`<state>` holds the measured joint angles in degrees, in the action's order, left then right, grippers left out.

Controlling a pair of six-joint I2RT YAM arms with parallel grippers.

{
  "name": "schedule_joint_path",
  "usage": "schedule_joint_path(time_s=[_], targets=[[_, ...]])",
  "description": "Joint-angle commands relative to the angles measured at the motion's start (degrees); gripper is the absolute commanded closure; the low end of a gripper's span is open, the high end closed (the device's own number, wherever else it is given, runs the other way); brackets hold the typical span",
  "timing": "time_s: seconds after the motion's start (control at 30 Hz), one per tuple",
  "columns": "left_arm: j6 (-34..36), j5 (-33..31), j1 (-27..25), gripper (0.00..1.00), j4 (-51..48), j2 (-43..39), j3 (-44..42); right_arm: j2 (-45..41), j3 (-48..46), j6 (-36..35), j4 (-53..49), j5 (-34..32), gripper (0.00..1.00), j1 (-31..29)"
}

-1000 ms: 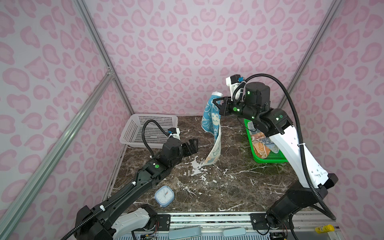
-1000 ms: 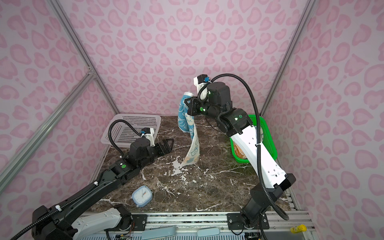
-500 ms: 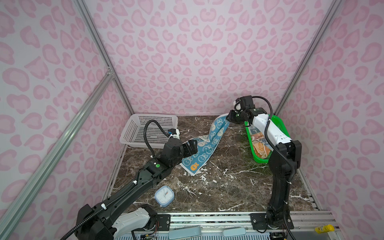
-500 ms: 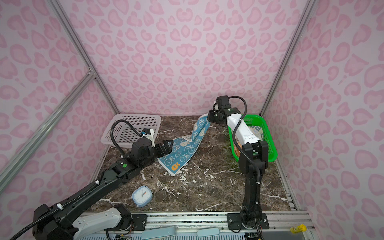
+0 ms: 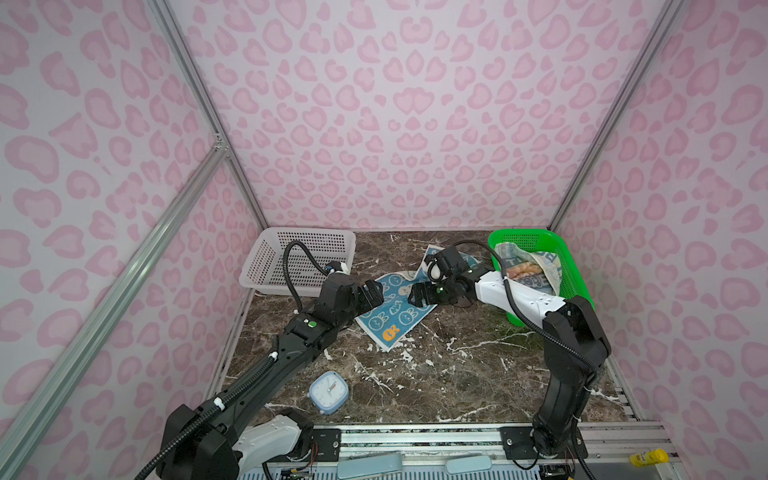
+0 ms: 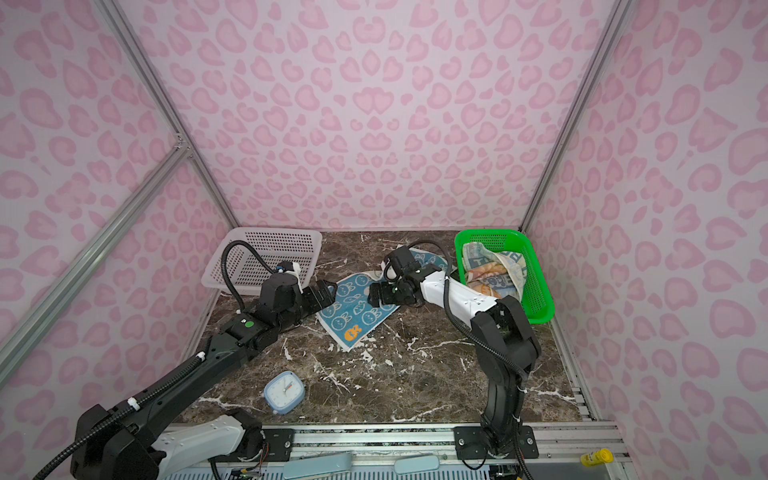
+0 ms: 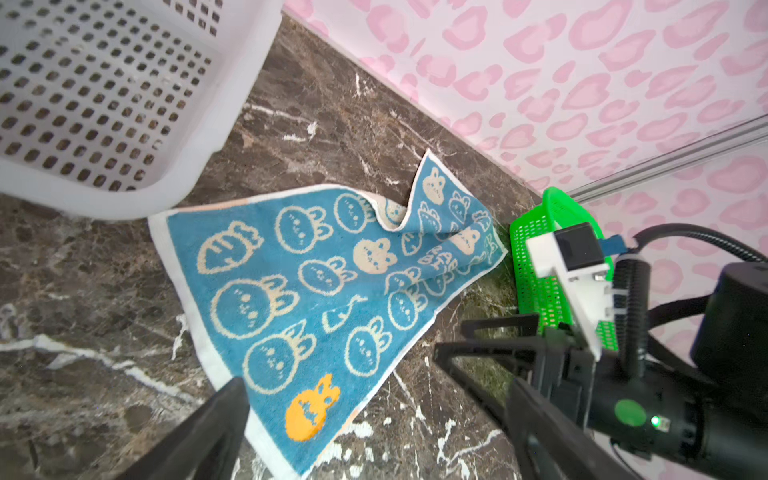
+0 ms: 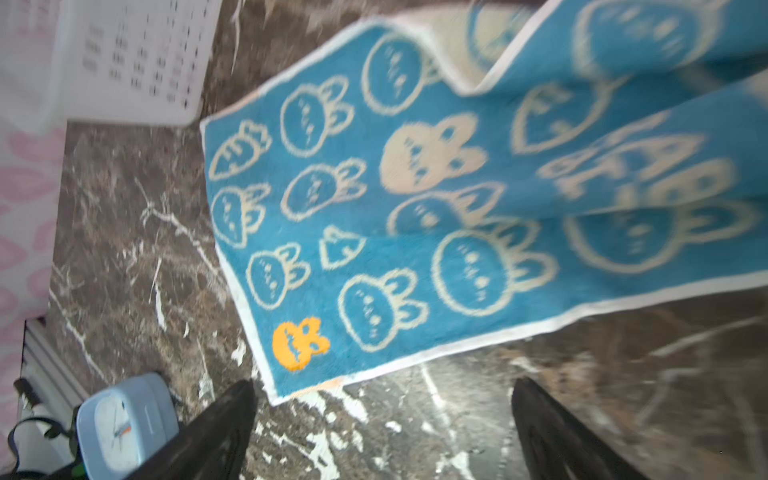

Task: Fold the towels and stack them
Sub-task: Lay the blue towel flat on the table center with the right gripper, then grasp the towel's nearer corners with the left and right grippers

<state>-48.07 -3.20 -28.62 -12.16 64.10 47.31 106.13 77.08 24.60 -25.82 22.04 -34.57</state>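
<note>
Fingers (image 8: 216, 436) on my right gripper (image 5: 417, 296) stand wide apart, released, with marble and an edge of the blue towel between them in the right wrist view. My left gripper (image 5: 372, 293) is spread just as wide and holds nothing; in the left wrist view one corner of the blue towel (image 5: 395, 318) lies between its fingers (image 7: 220, 419) without being pinched. That blue towel lies spread on the table (image 5: 457, 374) a little toward 12 o'clock from the middle. Its corner with the orange bunny points to 6 o'clock, and its far end, toward 1 o'clock, is rumpled into a raised fold. My left gripper sits at the towel's 9 o'clock edge and my right one at its 3 o'clock edge; whether either touches the cloth I cannot tell. The other towels (image 5: 528, 266) lie in a crumpled heap inside the green basket (image 5: 519, 235) at 2 o'clock. At 10 o'clock stands a white basket (image 5: 266, 266), and at 7 o'clock an alarm clock (image 5: 329, 392) lies on the marble.
</note>
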Motion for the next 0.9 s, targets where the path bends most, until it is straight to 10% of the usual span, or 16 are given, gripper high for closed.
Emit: schedule_joint_path(time_s=[0.0, 0.33, 0.87], targets=[[-3.19, 2.77, 2.16, 0.03, -0.99, -2.20, -2.19, 3.22, -1.03, 6.16, 10.05, 4.20, 0.02, -3.53], [-4.08, 2.95, 4.24, 0.03, -4.54, -6.47, -4.65, 10.09, -0.90, 9.44, 13.96, 4.67, 0.02, -7.52], [0.04, 2.15, -2.21, 0.03, -4.43, 1.77, -0.94, -6.91, -14.75, -4.59, -0.69, -7.28, 0.02, 8.68]])
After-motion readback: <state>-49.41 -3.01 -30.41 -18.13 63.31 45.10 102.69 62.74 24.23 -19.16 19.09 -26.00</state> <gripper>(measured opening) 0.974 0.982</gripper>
